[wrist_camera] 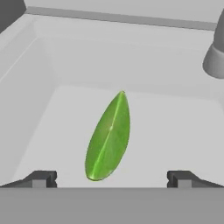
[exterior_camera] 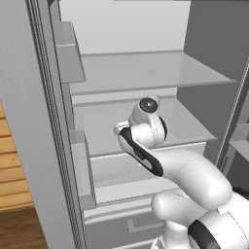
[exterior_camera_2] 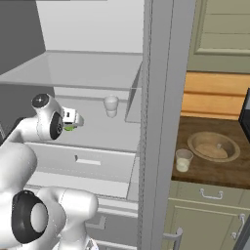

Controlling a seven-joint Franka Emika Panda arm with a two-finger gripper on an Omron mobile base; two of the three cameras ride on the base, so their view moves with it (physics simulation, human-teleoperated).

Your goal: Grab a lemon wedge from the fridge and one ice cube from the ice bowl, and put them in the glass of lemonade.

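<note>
The fridge [exterior_camera: 146,73] stands open, and my arm reaches onto its middle shelf. On that pale shelf floor lies the bright green lemon wedge [wrist_camera: 109,138], with its point turned away from the hand. My gripper [wrist_camera: 111,179] is open above it, the fingertips [wrist_camera: 41,178] spread wide on either side and not touching it. From the right base, the gripper [exterior_camera_2: 74,119] hangs over a speck of green, the lemon wedge [exterior_camera_2: 70,128]. The glass of lemonade [exterior_camera_2: 183,160] and the tan ice bowl [exterior_camera_2: 213,146] sit on the wooden counter right of the fridge.
A pale cup [exterior_camera_2: 111,106] stands further back on the same shelf and shows in the hand view as the cup [wrist_camera: 215,57]. The open fridge door [exterior_camera: 29,121] with its bins is on the left. A second shelf [exterior_camera: 155,78] hangs above the arm.
</note>
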